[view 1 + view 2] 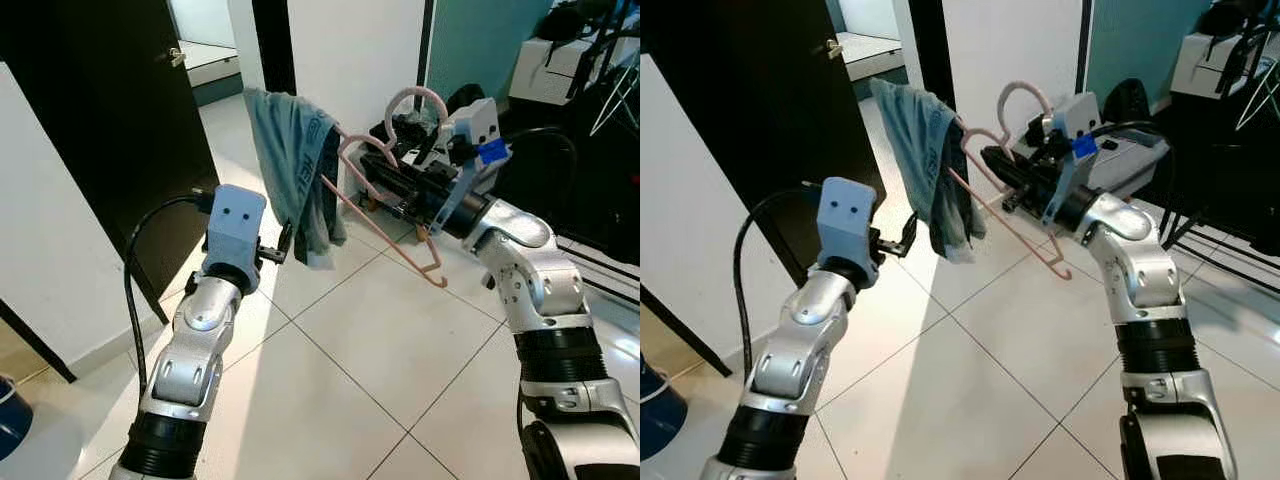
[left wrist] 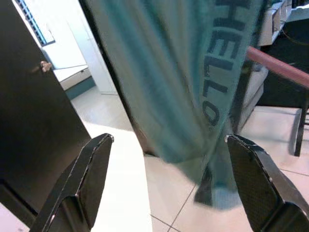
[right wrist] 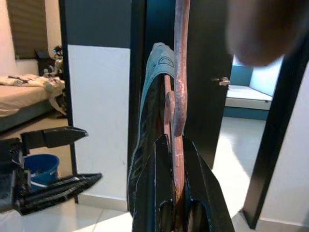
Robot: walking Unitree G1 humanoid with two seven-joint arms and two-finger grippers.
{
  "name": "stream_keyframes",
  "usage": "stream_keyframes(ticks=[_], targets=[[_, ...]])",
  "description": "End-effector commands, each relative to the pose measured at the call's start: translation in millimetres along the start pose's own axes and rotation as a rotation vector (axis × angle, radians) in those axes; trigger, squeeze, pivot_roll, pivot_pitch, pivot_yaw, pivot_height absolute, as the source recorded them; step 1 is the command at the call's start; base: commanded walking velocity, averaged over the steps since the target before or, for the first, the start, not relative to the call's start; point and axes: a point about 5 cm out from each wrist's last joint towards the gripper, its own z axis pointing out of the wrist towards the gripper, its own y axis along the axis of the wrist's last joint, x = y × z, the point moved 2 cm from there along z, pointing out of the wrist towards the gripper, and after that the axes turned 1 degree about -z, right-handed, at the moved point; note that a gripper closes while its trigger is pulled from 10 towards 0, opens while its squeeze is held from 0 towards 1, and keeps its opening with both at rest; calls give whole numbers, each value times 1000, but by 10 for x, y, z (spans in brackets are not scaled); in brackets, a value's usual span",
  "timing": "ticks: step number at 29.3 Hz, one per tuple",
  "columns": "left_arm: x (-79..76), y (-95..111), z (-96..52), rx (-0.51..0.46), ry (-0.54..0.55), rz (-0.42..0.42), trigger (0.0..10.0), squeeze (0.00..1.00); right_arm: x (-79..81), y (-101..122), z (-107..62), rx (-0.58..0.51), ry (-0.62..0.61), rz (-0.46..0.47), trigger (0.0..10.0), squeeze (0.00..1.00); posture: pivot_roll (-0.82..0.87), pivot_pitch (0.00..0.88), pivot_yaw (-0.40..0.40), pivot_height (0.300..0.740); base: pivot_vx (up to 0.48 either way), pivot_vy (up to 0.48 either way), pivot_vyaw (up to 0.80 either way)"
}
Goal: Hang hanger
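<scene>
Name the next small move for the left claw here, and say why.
Probably close the left claw on the cloth's lower edge. Its fingers are open with the cloth hanging just ahead, draped over one end of the pink hanger, which the right claw grips, so steadying it seems sensible.

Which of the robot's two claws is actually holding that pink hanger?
The right end effector, clamped on the pink hanger carrying the teal garment. The left end effector is open, beside the cloth.

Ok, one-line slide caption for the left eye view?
Right gripper holds pink hanger draped with teal garment; open left gripper alongside.
</scene>
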Motion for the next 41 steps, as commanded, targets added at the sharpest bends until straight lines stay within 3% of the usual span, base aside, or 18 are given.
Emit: stream_keyframes(ticks=[1,6,8,11,16,17,18,19,25,34,39,41], targets=[[-66,48,38,-22,-5,31,10000,0,60,94,68,-34,32,-9,0,0,-62,0,63,731,0,0,0],[-170,191,80,-83,-19,94,10000,0,101,52,98,-26,45,2,0,0,-56,0,53,731,0,0,0],[-170,191,80,-83,-19,94,10000,0,101,52,98,-26,45,2,0,0,-56,0,53,731,0,0,0],[-153,213,66,-102,10,197,10000,0,193,50,139,-37,78,17,0,0,-54,0,53,731,0,0,0],[-132,169,62,-85,39,253,10000,0,244,59,165,-46,94,27,0,0,-53,0,52,731,0,0,0],[-121,128,65,-65,56,268,3725,0,266,66,176,-51,101,31,0,0,-53,0,52,731,0,0,0],[-121,128,65,-65,56,268,3725,0,266,66,176,-51,101,31,0,0,-53,0,52,731,0,0,0],[-106,73,69,-42,72,283,0,0,293,81,187,-59,111,37,0,0,-62,0,52,731,0,0,0],[-66,-81,110,20,110,288,0,0,385,142,204,-83,149,45,0,0,-80,0,57,731,0,0,0],[41,-128,160,42,149,291,0,0,391,181,176,-92,151,39,0,0,-84,0,60,731,0,0,0],[125,-156,140,56,175,297,0,0,380,186,170,-93,146,37,0,0,-84,0,60,731,0,0,0],[214,-217,59,84,206,296,0,0,326,201,168,-98,118,35,0,0,-80,0,63,731,0,0,0]])
